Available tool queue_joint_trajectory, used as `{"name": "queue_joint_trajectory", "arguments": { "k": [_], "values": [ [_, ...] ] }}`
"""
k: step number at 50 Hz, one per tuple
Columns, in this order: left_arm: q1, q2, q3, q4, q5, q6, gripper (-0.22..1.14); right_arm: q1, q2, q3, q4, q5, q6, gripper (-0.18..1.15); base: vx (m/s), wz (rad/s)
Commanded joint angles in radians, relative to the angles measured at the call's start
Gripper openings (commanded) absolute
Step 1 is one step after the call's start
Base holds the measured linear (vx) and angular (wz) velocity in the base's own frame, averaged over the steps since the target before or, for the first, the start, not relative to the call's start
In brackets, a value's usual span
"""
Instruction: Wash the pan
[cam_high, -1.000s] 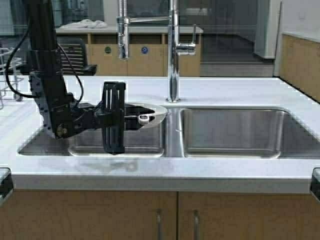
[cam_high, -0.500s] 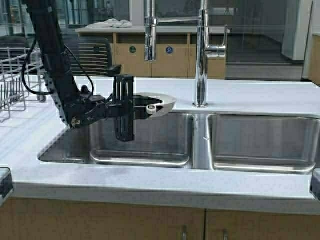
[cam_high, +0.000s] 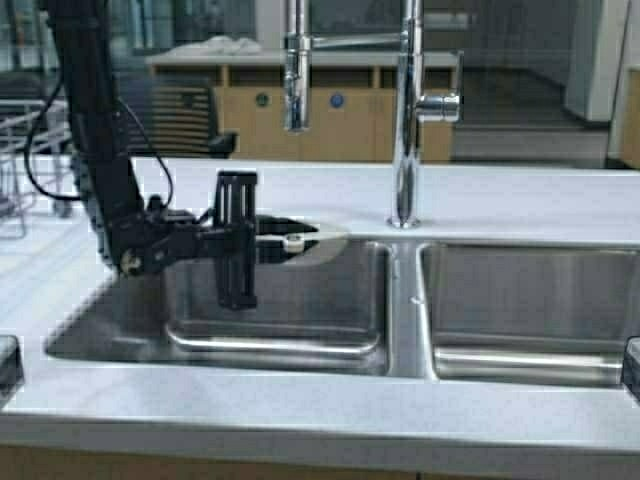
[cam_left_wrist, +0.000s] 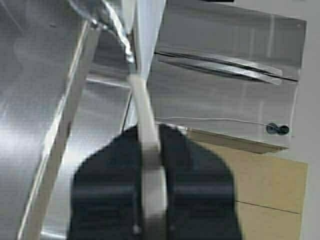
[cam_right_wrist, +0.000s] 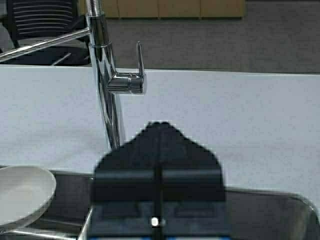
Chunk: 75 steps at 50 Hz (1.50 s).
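We see the left gripper (cam_high: 262, 240) clenched on the pan (cam_high: 310, 243) handle over the left sink basin (cam_high: 280, 330), right gripper (cam_right_wrist: 159, 180) closed and moving, no water running, so washing looks unstarted.

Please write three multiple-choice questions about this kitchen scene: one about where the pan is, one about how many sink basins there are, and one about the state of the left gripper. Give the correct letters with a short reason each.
1. Where is the pan?
A. over the left basin
B. in the right basin
C. on the floor

2. How many basins does the sink have?
A. one
B. two
C. three

3. What is the left gripper doing?
A. open and empty
B. gripping the faucet
C. shut on the pan's handle

Answers:
1. A: the high view shows the pan held at the back edge of the left basin, left of the faucet.
2. B: a steel divider separates it from the right basin.
3. C: in the left wrist view the cream handle runs between the closed fingers.
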Motion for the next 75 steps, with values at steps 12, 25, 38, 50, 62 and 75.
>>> {"name": "queue_joint_trajectory", "arguments": {
  "k": [12, 25, 38, 50, 62, 75],
  "values": [
    [-0.008, -0.123, 0.172, -0.008, -0.1, 0.1, 0.02, 0.035, 0.195, -0.156, -0.006, -0.021, 0.002, 0.09, 0.11, -0.03],
    [-0.008, -0.109, 0.242, -0.034, -0.156, 0.132, 0.02, 0.121, 0.479, -0.38, -0.04, 0.0, -0.002, 0.81, 0.07, -0.01],
    [-0.006, -0.083, 0.239, -0.04, -0.186, 0.132, 0.02, 0.14, 0.765, -0.606, -0.075, 0.018, 0.0, 1.04, 0.02, 0.0],
    [-0.006, -0.075, 0.221, -0.04, -0.186, 0.129, 0.02, 0.138, 0.945, -0.764, -0.08, 0.034, -0.003, 1.04, 0.0, 0.0],
    [-0.006, -0.075, 0.225, -0.04, -0.186, 0.129, 0.02, 0.112, 1.065, -0.887, -0.081, 0.057, -0.005, 1.04, 0.0, 0.0],
    [-0.008, -0.08, 0.225, -0.04, -0.189, 0.126, 0.02, 0.071, 1.146, -0.954, -0.084, 0.067, -0.006, 1.04, 0.0, 0.0]
  ]
}}
